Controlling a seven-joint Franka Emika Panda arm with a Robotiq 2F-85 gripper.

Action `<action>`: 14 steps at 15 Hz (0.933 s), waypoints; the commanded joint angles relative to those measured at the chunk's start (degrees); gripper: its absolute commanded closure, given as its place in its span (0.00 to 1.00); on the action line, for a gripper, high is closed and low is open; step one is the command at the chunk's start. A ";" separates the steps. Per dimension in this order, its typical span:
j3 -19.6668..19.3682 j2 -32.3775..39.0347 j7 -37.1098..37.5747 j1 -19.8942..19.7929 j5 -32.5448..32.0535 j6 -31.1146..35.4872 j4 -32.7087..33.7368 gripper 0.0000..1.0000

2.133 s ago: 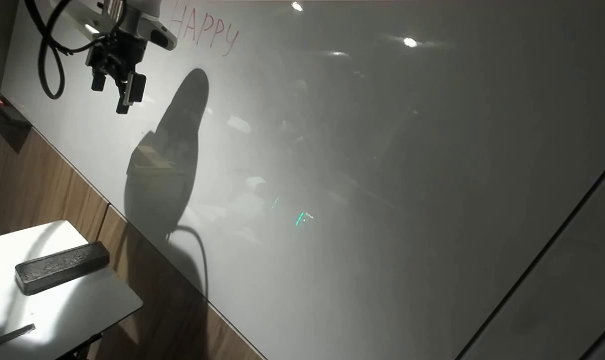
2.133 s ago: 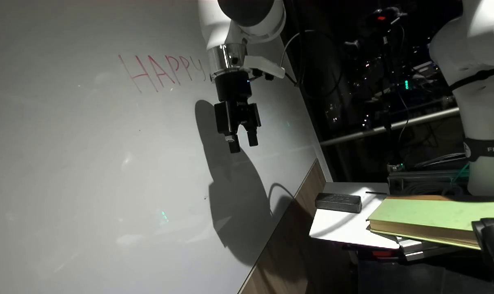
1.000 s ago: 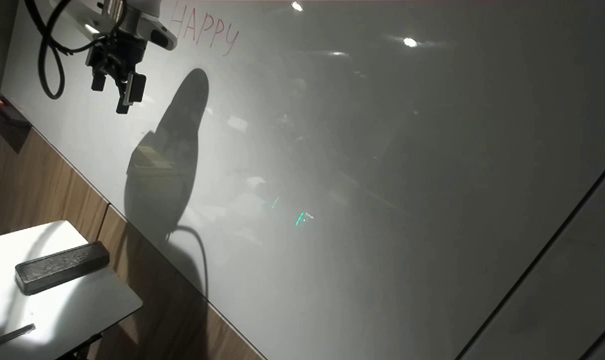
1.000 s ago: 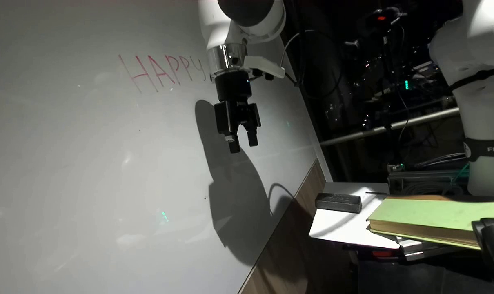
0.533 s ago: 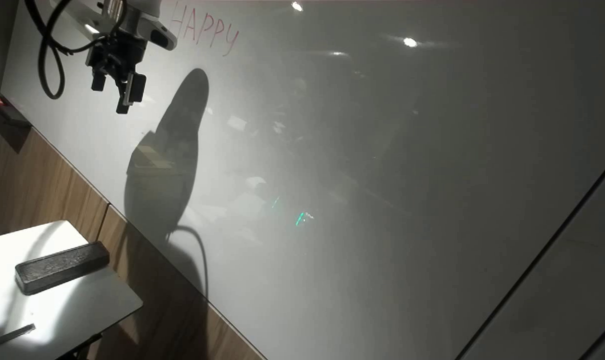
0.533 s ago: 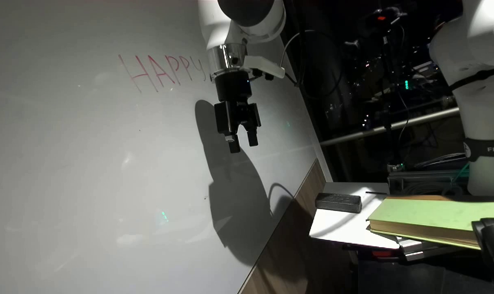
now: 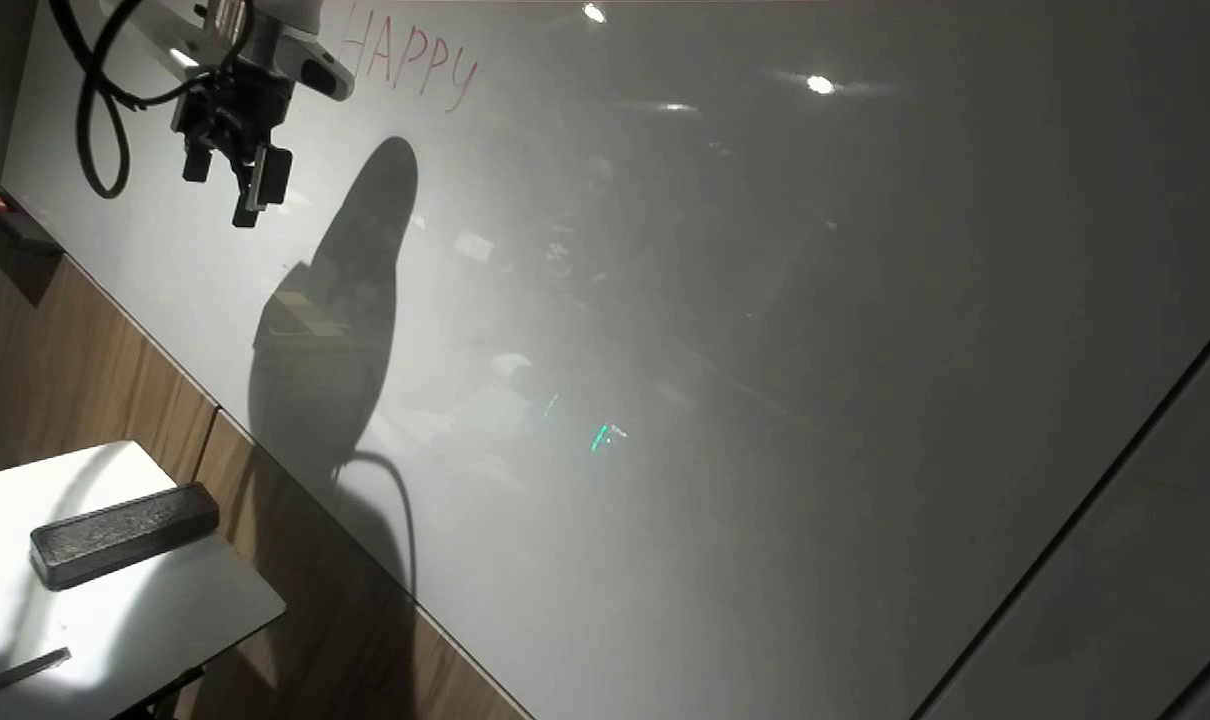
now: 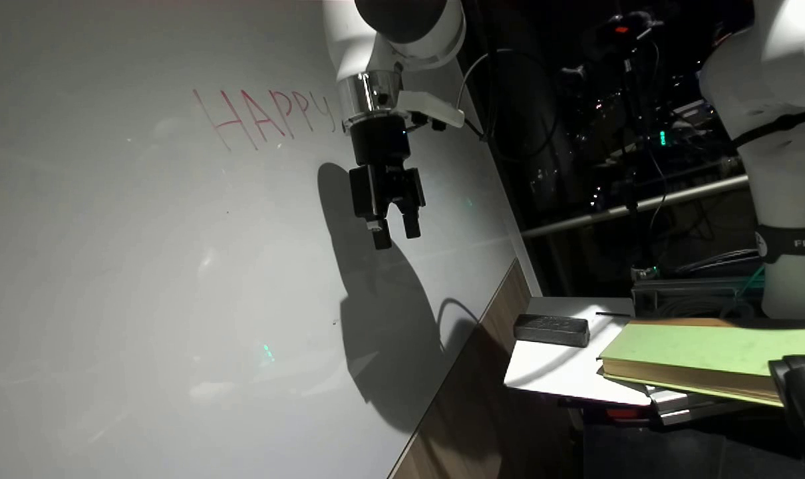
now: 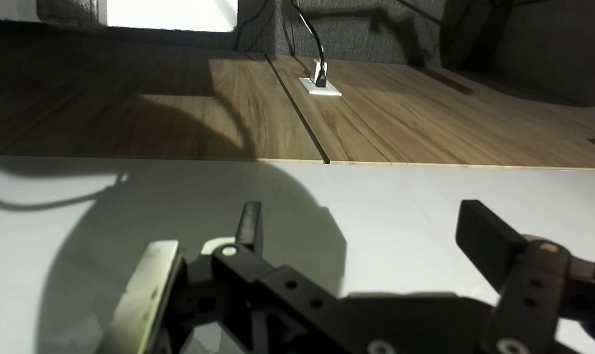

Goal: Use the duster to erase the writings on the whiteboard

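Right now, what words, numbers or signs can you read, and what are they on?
"HAPPY": the red writing on the whiteboard, in both exterior views.
"FRAN": on the black band around the white robot arm; the picture's edge cuts off the rest.
Too small to read: the band's round mark, the green lights in the dark, the green streaks on the whiteboard.
Too unclear to call letters: the marks on top of the duster.

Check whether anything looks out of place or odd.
The duster lies with one end right at the edge of the white tabletop, toward the whiteboard, perhaps overhanging, so a nudge might dislodge it. Nothing else stands out.
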 commanded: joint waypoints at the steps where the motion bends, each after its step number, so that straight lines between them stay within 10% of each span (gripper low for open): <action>1: 0.01 0.01 0.03 -0.01 -0.02 -0.13 0.10 0.00; 14: -1.50 -0.61 -1.69 -2.37 -3.54 2.17 -2.93 0.00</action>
